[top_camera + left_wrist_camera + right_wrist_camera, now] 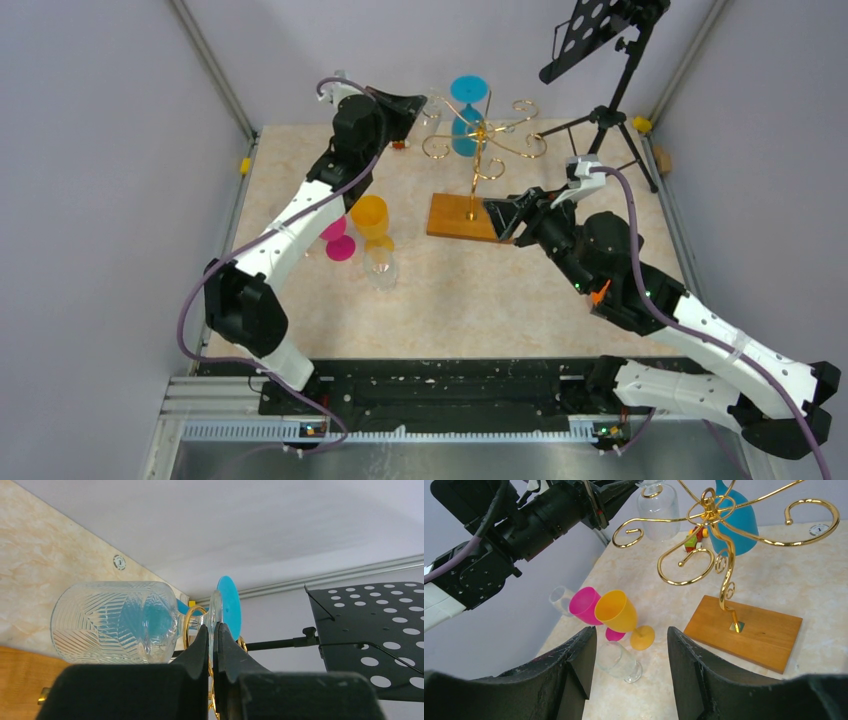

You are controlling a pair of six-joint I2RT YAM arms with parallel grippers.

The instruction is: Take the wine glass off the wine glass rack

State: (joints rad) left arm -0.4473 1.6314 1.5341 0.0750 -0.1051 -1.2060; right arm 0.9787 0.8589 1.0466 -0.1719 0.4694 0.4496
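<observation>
The gold wire wine glass rack [484,140] stands on its wooden base [455,217] at the back middle. A clear cut-pattern wine glass [115,622] hangs upside down from a left scroll arm [190,625]; it also shows in the right wrist view [658,505]. My left gripper [213,630] is shut on this glass's thin foot, at the rack's left side [425,103]. A blue wine glass [467,110] hangs behind the pole. My right gripper [631,635] is open and empty, hovering by the base's right end [500,215].
A pink glass [338,240], a yellow glass [372,218] and a clear glass [381,268] sit on the table left of the rack. A black tripod stand with a perforated tray [600,60] is at the back right. Grey walls enclose the table.
</observation>
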